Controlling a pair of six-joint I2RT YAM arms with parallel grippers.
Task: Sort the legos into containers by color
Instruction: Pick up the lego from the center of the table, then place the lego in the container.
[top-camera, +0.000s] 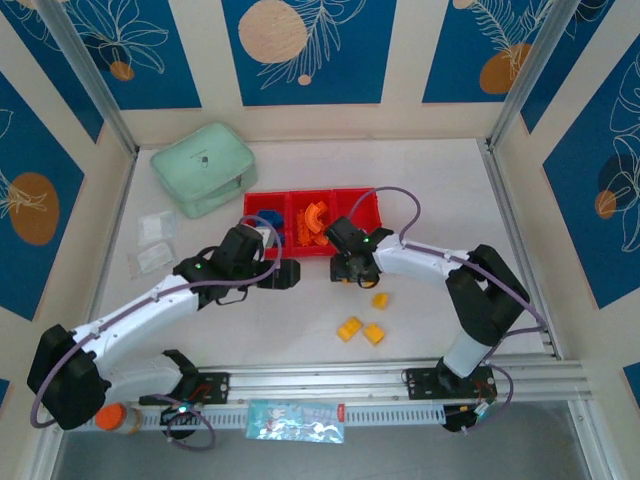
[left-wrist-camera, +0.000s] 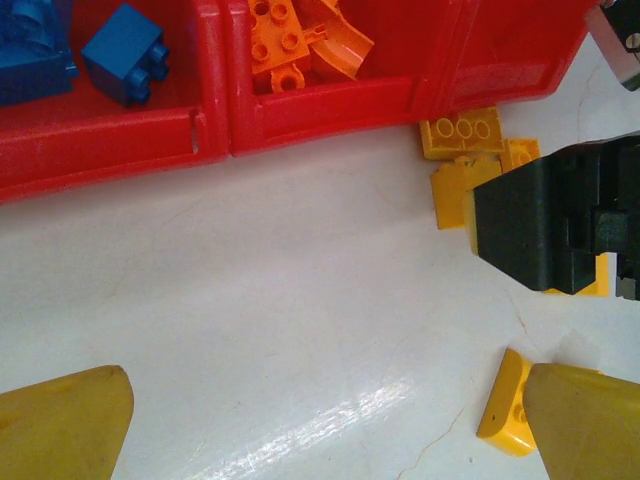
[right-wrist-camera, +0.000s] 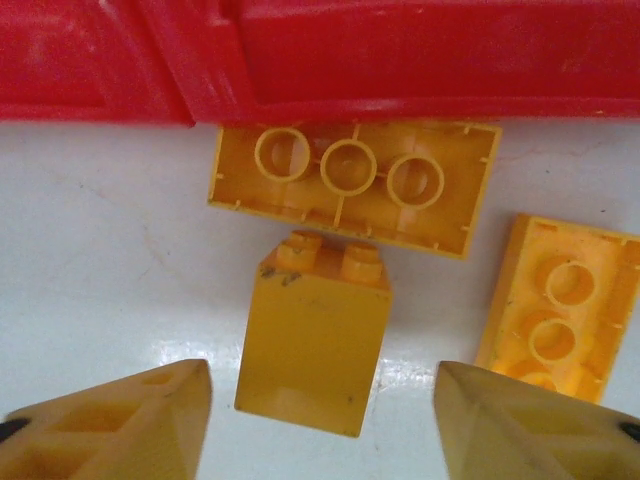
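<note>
Right tool (right-wrist-camera: 322, 385) stands apart, straddling a yellow block (right-wrist-camera: 312, 330) on the tabletop (right-wrist-camera: 100, 250) from 9 and 3 o'clock, not yet touching it. The block's long axis runs 6 to 12, studs toward the tray (right-wrist-camera: 400, 60). Left tool (left-wrist-camera: 325, 400) gapes wide, empty.

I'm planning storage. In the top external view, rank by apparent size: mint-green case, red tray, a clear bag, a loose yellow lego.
1. Largest: mint-green case and red tray, too close to rank; the tray is partly hidden.
2. clear bag
3. yellow lego
</note>
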